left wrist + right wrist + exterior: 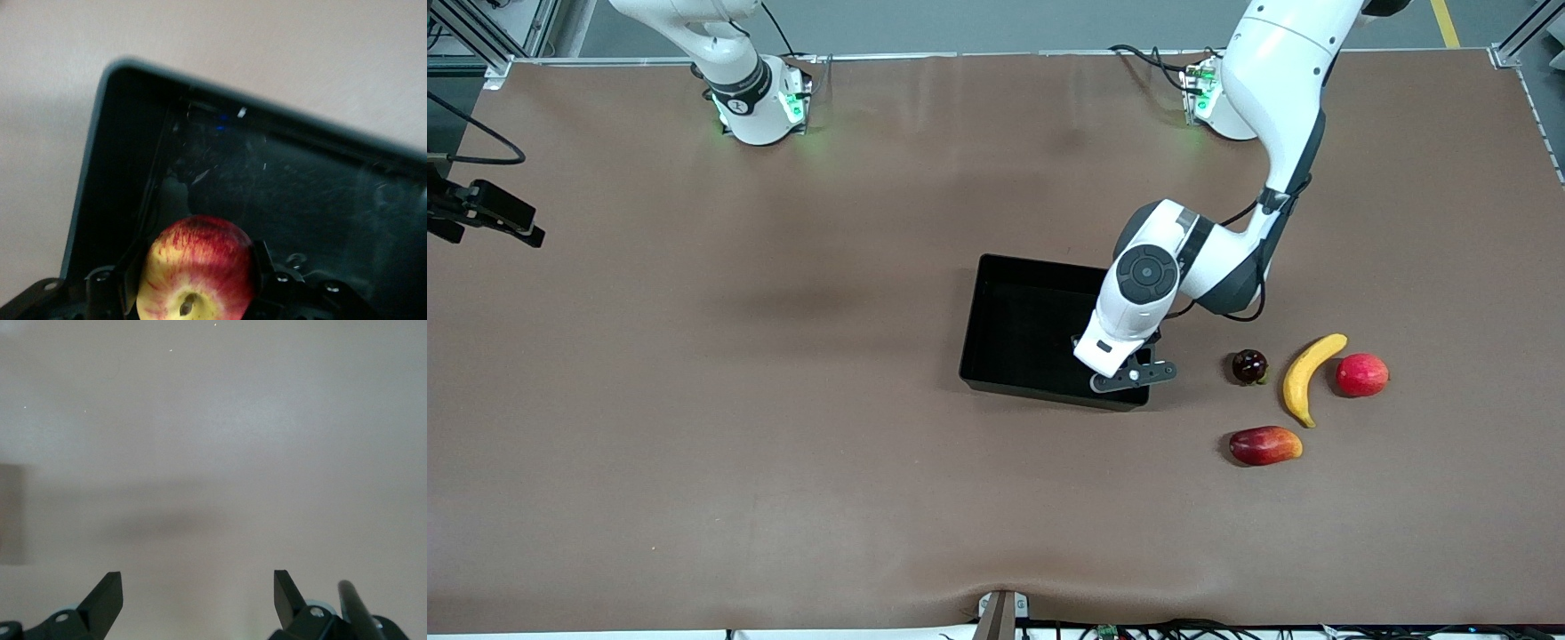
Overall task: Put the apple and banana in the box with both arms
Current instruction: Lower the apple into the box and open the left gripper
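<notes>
My left gripper (1131, 373) is over the black box (1005, 351), above its corner closest to the fruits. In the left wrist view it (197, 275) is shut on the apple (200, 257), red with a yellow patch round its stem dimple, held over the box's floor (307, 193). The apple is hidden under the wrist in the front view. The yellow banana (1305, 377) lies on the table toward the left arm's end. My right gripper (198, 588) is open and empty over bare table; it is at the left edge of the front view.
Beside the banana lie a pinkish-red round fruit (1361, 374), a small dark round fruit (1249, 366) and a red-and-orange mango-like fruit (1264, 445). My right gripper (489, 212) sticks in at the right arm's end of the table.
</notes>
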You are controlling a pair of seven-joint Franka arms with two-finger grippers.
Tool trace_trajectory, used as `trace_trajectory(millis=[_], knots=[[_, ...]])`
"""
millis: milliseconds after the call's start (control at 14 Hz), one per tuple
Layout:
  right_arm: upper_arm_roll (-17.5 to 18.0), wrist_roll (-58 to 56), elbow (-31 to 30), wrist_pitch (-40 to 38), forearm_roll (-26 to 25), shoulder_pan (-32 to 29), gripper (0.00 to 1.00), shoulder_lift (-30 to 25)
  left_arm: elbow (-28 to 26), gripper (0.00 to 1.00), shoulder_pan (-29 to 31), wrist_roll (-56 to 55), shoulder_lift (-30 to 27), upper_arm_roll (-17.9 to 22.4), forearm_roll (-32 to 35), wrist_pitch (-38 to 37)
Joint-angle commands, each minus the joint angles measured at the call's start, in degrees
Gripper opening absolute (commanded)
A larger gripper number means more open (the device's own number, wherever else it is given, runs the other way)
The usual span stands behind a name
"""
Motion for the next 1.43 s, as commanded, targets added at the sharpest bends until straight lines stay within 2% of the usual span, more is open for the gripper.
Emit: trace_trajectory(millis=[0,357,429,571,643,714,1000,1143,1357], knots=[[1.3,0.2,0.6,-0.5,-0.5,-1.3,1.0,-0.4,-4.5,0.0,-0.1,0.4,-1.9,-0.3,1.3,0.6],[1.2,0.2,0.7,-0.1,-0.5,-1.2,1.0,-0.4,-6.5,0.0,-0.1,-0.7,-1.9,-1.3,1.1,0.6],[1.2,0.2,0.7,-0.2,-0.5,-1.2,1.0,-0.4,-6.5,0.12,-0.1,-0.9,-1.8,-1.3,1.0,0.6],[1.2,0.2,0.7,-0.2,-0.6,-1.2,1.0,-0.4,-6.5,0.59,-0.1,-1.9,-1.8,-1.3,1.0,0.4],[1.2,0.2,0.7,-0.2,-0.6,-1.2,1.0,-0.4,-6.1,0.88,-0.1,-2.1,-2.1,-1.4,0.9,0.3],[1.2,0.2,0.7,-0.2,-0.6,-1.2,1.0,-0.4,-5.9,1.0,-0.1,-2.1,-2.3,-1.5,0.8,0.0],[1.2,0.2,0.7,-0.3,-0.6,-1.2,1.0,-0.4,-3.2,1.0,0.6,-1.8,-6.9,-1.8,0.7,-3.2],[1.2,0.2,0.7,-0.3,-0.6,-1.2,1.0,-0.4,2.6,1.0,1.7,-1.0,-9.3,-1.5,0.7,-11.0],[1.2,0.2,0.7,-0.3,-0.6,-1.2,1.0,-0.4,12.8,1.0,6.3,-0.1,-9.6,-1.5,0.2,-19.5]])
